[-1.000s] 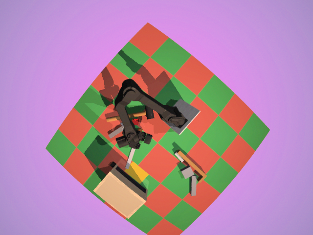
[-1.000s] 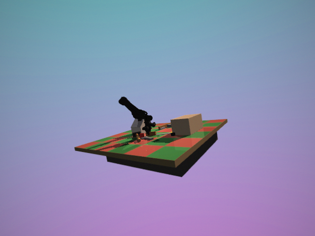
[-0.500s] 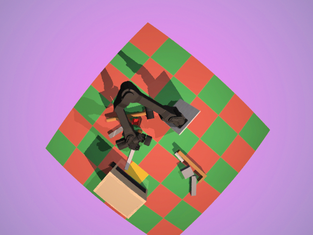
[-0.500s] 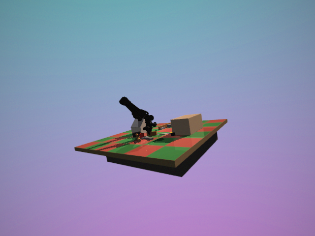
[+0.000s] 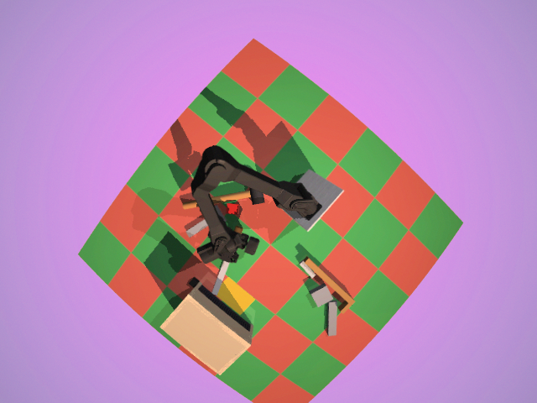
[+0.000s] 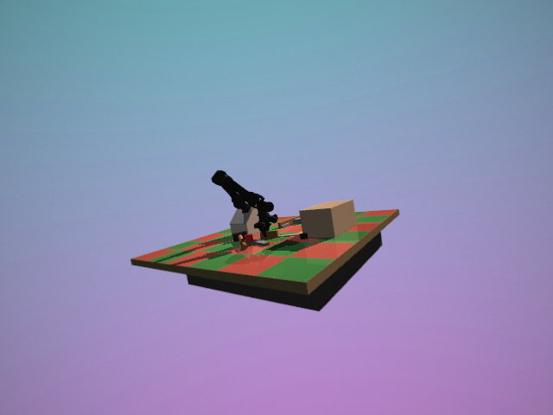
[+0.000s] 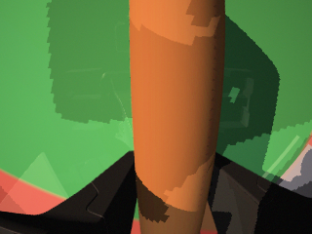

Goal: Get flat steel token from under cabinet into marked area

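My gripper (image 5: 232, 250) (image 6: 264, 231) (image 7: 170, 159) is shut on the thick orange handle (image 7: 175, 88) of a tool. The fingers press on both sides of the handle in the wrist view. The tool's pale shaft (image 5: 222, 271) points toward the cabinet (image 5: 205, 333) (image 6: 316, 223), and its grey tip (image 5: 216, 287) lies beside the left corner of the yellow marked area (image 5: 236, 296), close to the cabinet front. Dark vent slots (image 5: 223, 306) run along the cabinet's bottom front. The steel token cannot be made out in any view.
Near the arm are a red cube (image 5: 233, 209) (image 6: 248, 238), a long orange bar (image 5: 234, 196) and a pale block (image 5: 196, 227). To the right lie another orange bar (image 5: 330, 281), a grey block (image 5: 320, 295) and a grey bar (image 5: 331, 318).
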Controlling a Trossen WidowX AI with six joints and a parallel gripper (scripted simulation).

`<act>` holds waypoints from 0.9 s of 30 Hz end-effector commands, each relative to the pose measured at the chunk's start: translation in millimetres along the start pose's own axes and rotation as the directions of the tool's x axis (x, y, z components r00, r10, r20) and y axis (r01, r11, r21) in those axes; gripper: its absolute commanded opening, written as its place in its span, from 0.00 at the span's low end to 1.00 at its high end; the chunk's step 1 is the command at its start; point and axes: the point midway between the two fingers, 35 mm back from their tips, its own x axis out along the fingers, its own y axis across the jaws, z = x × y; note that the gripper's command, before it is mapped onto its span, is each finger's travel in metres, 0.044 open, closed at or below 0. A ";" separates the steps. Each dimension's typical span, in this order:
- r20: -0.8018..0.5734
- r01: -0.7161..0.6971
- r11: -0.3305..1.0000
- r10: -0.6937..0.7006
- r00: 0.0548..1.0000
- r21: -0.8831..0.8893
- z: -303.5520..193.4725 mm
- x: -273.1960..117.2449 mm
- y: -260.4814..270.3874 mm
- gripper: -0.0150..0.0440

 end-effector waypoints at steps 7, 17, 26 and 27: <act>0.010 0.002 1.000 -0.002 1.000 0.011 18.1 -0.4 -1.5 0.25; 0.010 0.002 1.000 -0.002 1.000 0.012 30.6 -0.5 -1.0 0.25; 0.011 0.001 1.000 -0.002 1.000 0.013 41.6 -0.6 -0.8 0.25; 0.011 0.001 1.000 -0.002 1.000 0.013 42.9 -0.6 -0.7 0.25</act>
